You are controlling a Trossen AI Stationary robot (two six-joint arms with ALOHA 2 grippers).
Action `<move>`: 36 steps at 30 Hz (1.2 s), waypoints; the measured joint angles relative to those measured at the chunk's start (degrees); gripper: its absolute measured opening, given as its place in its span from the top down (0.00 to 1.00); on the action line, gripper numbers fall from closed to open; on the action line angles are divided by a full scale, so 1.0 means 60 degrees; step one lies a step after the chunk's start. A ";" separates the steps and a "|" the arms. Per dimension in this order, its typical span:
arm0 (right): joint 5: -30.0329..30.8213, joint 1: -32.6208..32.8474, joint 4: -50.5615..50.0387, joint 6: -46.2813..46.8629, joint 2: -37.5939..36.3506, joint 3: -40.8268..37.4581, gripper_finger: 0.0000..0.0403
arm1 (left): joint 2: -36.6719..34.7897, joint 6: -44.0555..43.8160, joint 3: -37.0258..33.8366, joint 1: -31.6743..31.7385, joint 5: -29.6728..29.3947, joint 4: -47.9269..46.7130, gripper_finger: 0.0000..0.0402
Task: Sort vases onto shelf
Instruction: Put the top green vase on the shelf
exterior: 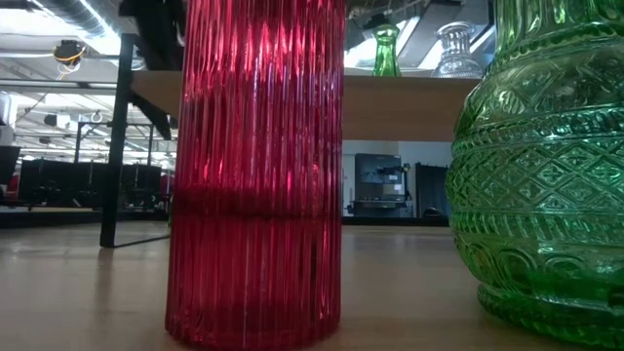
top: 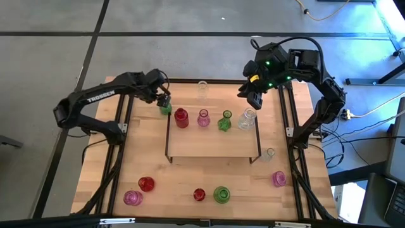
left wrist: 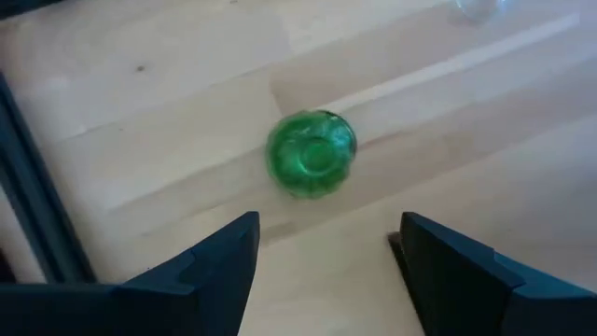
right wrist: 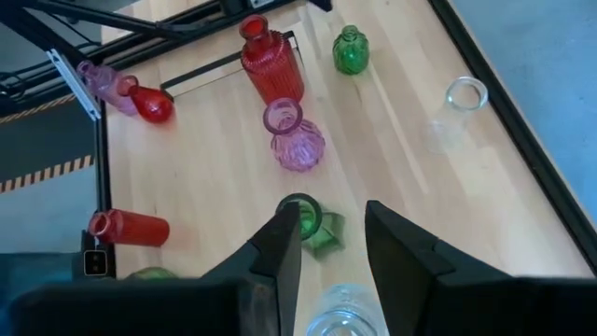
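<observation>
- Looking straight down, the left tool (top: 163,99) hovers just over a small green vase (top: 166,108) at the shelf's (top: 212,144) back left corner. A red vase (top: 181,117), a pink vase (top: 203,118), a green bottle (top: 224,121) and a clear vase (top: 247,118) line the shelf's back edge, the clear one just below the right tool (top: 253,98). More vases stand on the worktop (top: 95,171) around the shelf.
- Level with the worktop, a ribbed red vase (exterior: 255,171) and a patterned green vase (exterior: 541,166) fill the foreground; neither tool shows.
- From the left wrist, the left tool's fingers (left wrist: 219,266) are spread, the round green vase (left wrist: 312,154) just ahead of the gap, untouched.
- From the right wrist, the right tool (right wrist: 331,247) is spread, with the green bottle (right wrist: 312,224) beyond its fingertips and the clear vase (right wrist: 345,313) nearer the wrist. The pink vase (right wrist: 294,137) and red vase (right wrist: 270,61) stand farther ahead.
</observation>
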 joint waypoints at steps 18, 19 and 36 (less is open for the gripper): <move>0.0035 0.0000 0.0266 0.0844 0.0098 0.0000 0.73 | 0.2253 0.2533 -0.0250 0.2375 0.2331 0.0897 0.37; 0.0037 0.0000 0.0266 0.0882 0.0098 0.0000 0.73 | 0.2396 0.2600 -0.0250 0.2345 0.2301 0.0907 0.37; 0.0189 0.0000 0.0600 0.1144 0.0098 0.0000 0.73 | 0.3390 0.3576 -0.0202 0.2248 0.2679 0.1233 0.73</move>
